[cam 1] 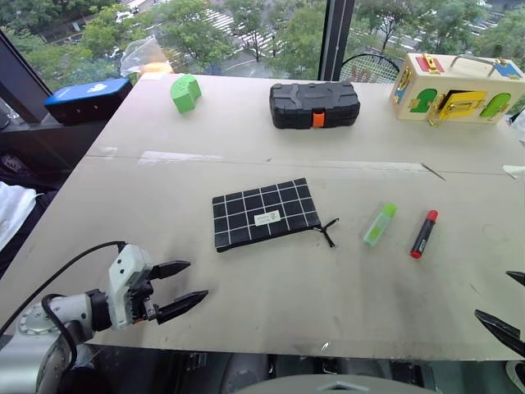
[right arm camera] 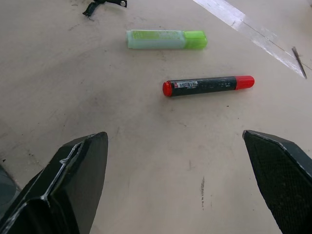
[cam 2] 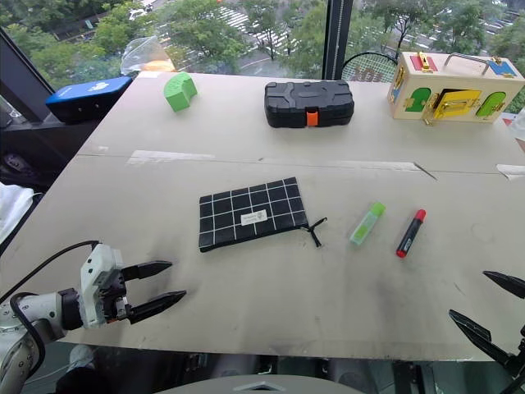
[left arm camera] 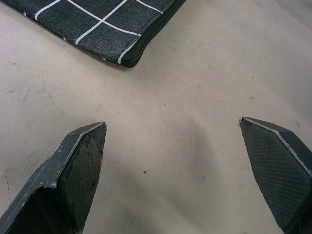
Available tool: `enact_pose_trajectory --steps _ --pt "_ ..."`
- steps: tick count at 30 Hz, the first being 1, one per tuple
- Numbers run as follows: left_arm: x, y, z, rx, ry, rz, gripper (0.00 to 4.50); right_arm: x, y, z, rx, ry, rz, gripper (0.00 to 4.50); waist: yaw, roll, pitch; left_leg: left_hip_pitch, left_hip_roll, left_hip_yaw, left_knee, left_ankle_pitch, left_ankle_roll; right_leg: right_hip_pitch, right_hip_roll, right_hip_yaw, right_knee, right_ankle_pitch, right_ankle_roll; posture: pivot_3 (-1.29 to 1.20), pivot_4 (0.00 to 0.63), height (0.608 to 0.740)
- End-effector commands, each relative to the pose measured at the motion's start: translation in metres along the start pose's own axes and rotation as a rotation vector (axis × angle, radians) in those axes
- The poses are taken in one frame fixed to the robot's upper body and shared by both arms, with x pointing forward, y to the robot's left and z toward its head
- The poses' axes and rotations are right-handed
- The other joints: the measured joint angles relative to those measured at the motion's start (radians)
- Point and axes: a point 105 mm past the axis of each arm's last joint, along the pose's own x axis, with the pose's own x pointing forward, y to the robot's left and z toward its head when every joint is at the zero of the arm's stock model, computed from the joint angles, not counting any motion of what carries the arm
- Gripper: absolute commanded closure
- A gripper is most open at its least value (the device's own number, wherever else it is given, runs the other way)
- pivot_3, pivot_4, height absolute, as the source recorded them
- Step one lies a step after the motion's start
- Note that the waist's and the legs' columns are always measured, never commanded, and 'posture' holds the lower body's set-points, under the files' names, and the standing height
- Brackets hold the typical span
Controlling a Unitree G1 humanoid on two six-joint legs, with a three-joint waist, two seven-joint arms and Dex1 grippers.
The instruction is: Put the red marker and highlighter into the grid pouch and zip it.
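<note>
Near the table's front edge both grippers, left (cam 1: 182, 287) and right (cam 2: 486, 309), gape empty over bare tabletop (cam 1: 271, 279), while the flat black white-gridded fabric pouch (cam 1: 264, 213), stubby light green highlighter (cam 1: 380, 224) and black red-capped marker (cam 1: 424, 234) lie apart mid-table.

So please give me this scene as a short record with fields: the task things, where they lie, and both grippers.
pouch: flat black fabric grid pouch, mid-table, pull cord toward the pens
highlighter: stubby light green highlighter, on the table right of the pouch
marker: black red-capped marker, right of the highlighter, apart from it
left gripper: open, empty, near the pouch
right gripper: open, empty, near the pens
</note>
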Motion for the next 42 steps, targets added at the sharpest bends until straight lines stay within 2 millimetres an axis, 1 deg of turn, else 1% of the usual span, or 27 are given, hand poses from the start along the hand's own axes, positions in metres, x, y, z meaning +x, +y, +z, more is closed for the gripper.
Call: enact_pose_trajectory --steps 1,3,4,7,10,12,16,20,21,24,26,28,29,30,31,33,34,35,36,39,42 --pt "0.0 0.01 0.015 0.044 -0.07 0.057 0.07 0.008 0.002 0.01 -0.031 -0.057 -0.009 0.0 0.0 0.0 0.0 0.0 0.0 0.0 0.0 0.0 0.0 0.0 0.0 0.0 0.0 0.0 0.0 0.0 0.15 0.74" --pt "0.005 0.025 0.028 0.094 -0.107 0.123 0.07 0.025 0.013 0.027 -0.044 -0.143 0.028 0.0 0.001 0.001 0.0 0.0 0.0 0.0 0.0 0.0 0.0 0.0 0.0 0.0 0.0 0.0 0.0 0.0 0.15 0.74" --pt "0.006 0.029 0.031 0.133 -0.098 0.135 0.07 0.03 0.018 0.033 -0.065 -0.166 0.057 0.0 0.001 0.001 0.0 0.0 0.0 0.0 0.001 0.0 0.0 0.0 0.0 0.0 0.001 0.0 -0.001 0.0 0.15 0.74" --pt "0.006 0.042 0.032 0.332 -0.054 0.171 0.07 0.041 0.038 0.054 -0.074 -0.233 0.164 0.0 -0.001 0.001 -0.002 0.0 0.0 0.0 0.002 0.0 0.0 0.0 0.0 0.0 0.001 0.002 -0.002 0.0 0.15 0.74" --pt "0.008 0.053 0.03 0.657 0.024 0.179 0.07 0.048 0.061 0.072 -0.095 -0.278 0.301 0.0 -0.001 -0.001 -0.003 0.0 0.0 0.001 0.001 0.0 0.0 0.0 0.001 0.0 0.001 0.002 -0.002 0.0 0.15 0.74" --pt "0.011 0.057 0.028 0.81 0.043 0.173 0.07 0.051 0.068 0.079 -0.106 -0.295 0.341 0.0 0.001 -0.001 -0.003 0.0 0.0 0.001 0.001 0.0 0.001 0.0 0.001 0.0 0.001 0.004 -0.006 0.0 0.15 0.74" --pt "0.027 0.055 0.019 1.007 0.044 0.124 0.07 0.055 0.072 0.085 -0.112 -0.307 0.354 0.0 0.007 -0.002 -0.004 -0.001 0.0 0.001 0.001 0.001 0.003 0.0 0.0 -0.001 0.0 0.004 -0.006 0.0 0.15 0.74" --pt "0.048 0.053 0.013 1.111 0.029 0.098 0.07 0.056 0.071 0.086 -0.108 -0.306 0.347 0.0 0.023 0.001 -0.007 -0.001 -0.001 0.002 0.002 0.001 0.007 0.0 -0.002 -0.001 0.0 0.004 -0.006 0.0 0.15 0.74" --pt "0.053 0.055 0.014 1.129 0.026 0.103 0.07 0.057 0.071 0.087 -0.107 -0.306 0.344 0.0 0.028 0.004 -0.008 0.0 -0.002 0.003 0.003 0.001 0.007 0.001 -0.002 0.0 0.0 0.004 -0.005 0.0 0.15 0.74" --pt "0.078 0.055 0.024 1.188 -0.01 0.106 0.07 0.058 0.071 0.09 -0.109 -0.31 0.336 0.0 0.045 0.011 -0.012 0.0 -0.003 0.003 0.003 0.002 0.008 0.002 -0.004 -0.002 0.001 0.003 -0.003 0.0 0.15 0.74" --pt "0.09 0.053 0.024 1.208 -0.018 0.082 0.07 0.059 0.071 0.093 -0.106 -0.314 0.328 0.0 0.05 0.012 -0.013 0.0 -0.003 0.003 0.004 0.002 0.008 0.002 -0.004 -0.002 0.001 0.003 -0.003 0.0 0.15 0.74" --pt "0.098 0.052 0.025 1.216 -0.029 0.068 0.07 0.06 0.071 0.094 -0.104 -0.316 0.322 0.0 0.053 0.012 -0.015 0.001 -0.003 0.002 0.004 0.002 0.008 0.002 -0.002 -0.005 0.002 0.003 -0.003 0.0 0.15 0.74" --pt "0.104 0.05 0.027 1.227 -0.04 0.053 0.07 0.061 0.072 0.095 -0.103 -0.316 0.32 0.0 0.053 0.011 -0.017 0.001 -0.003 0.002 0.004 0.002 0.009 0.003 0.0 -0.006 0.002 0.003 -0.003 0.0 0.15 0.74" --pt "0.109 0.048 0.027 1.233 -0.048 0.041 0.56 0.061 0.073 0.096 -0.101 -0.317 0.318 0.0 0.053 0.012 -0.018 0.001 -0.003 0.002 0.004 0.002 0.009 0.003 0.001 -0.007 0.002 0.003 -0.003 0.0 0.15 0.74" --pt "0.117 0.044 0.028 1.236 -0.061 0.009 0.83 0.062 0.074 0.096 -0.1 -0.318 0.313 0.0 0.053 0.011 -0.018 0.002 -0.003 0.002 0.004 0.002 0.009 0.004 0.002 -0.007 0.002 0.003 -0.003 0.0 0.15 0.74" --pt "0.126 0.038 0.031 1.243 -0.081 -0.024 1.68 0.064 0.074 0.097 -0.09 -0.323 0.296 0.0 0.053 0.011 -0.018 0.001 -0.003 0.003 0.004 0.002 0.009 0.004 0.002 -0.007 0.002 0.003 -0.002 0.0 0.15 0.74" --pt "0.128 0.037 0.031 1.242 -0.086 -0.034 2.24 0.065 0.074 0.098 -0.083 -0.325 0.284 0.0 0.053 0.01 -0.018 0.001 -0.003 0.003 0.005 0.002 0.009 0.004 0.002 -0.007 0.002 0.003 -0.002 0.0 0.15 0.74" --pt "0.13 0.036 0.033 1.244 -0.096 -0.035 2.55 0.066 0.074 0.097 -0.076 -0.322 0.274 0.0 0.052 0.009 -0.019 0.001 -0.003 0.003 0.005 0.002 0.009 0.004 0.003 -0.007 0.002 0.003 -0.002 0.0 0.15 0.74" --pt "0.132 0.035 0.035 1.245 -0.104 -0.036 3.14 0.068 0.074 0.097 -0.071 -0.317 0.267 0.0 0.052 0.009 -0.02 0.001 -0.003 0.003 0.005 0.002 0.009 0.005 0.003 -0.007 0.002 0.003 -0.002 0.0 0.15 0.74" --pt "0.136 0.033 0.041 1.236 -0.128 -0.034 4.48 0.074 0.075 0.096 -0.054 -0.314 0.233 0.0 0.052 0.013 -0.022 0.002 -0.003 0.002 0.006 0.002 0.01 0.005 0.002 -0.007 0.002 0.003 -0.002 0.0 0.15 0.74" --pt "0.138 0.032 0.049 1.196 -0.157 -0.013 4.48 0.086 0.069 0.095 -0.056 -0.305 0.139 0.0 0.052 0.016 -0.023 0.002 -0.003 0.002 0.008 0.001 0.011 0.006 0.002 -0.007 0.002 0.003 -0.002 0.0 0.15 0.74"
